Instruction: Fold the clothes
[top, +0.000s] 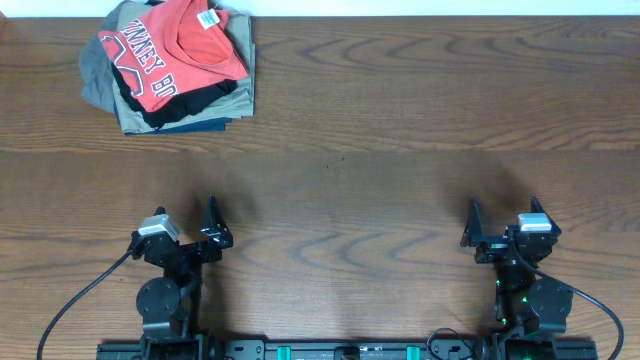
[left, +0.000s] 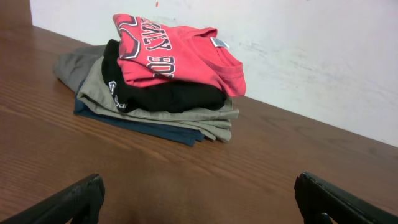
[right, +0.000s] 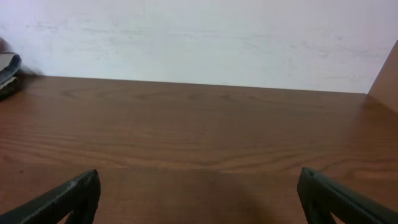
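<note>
The T-shirt lies folded atop a stack of clothes at the table's far left corner. The left gripper and right gripper are both spread wide and empty, well apart from it.

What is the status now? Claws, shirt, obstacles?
Left claw open, empty. Right claw open, empty. Red T-shirt folded atop garment pile, far-left. No obstacle seen.
</note>
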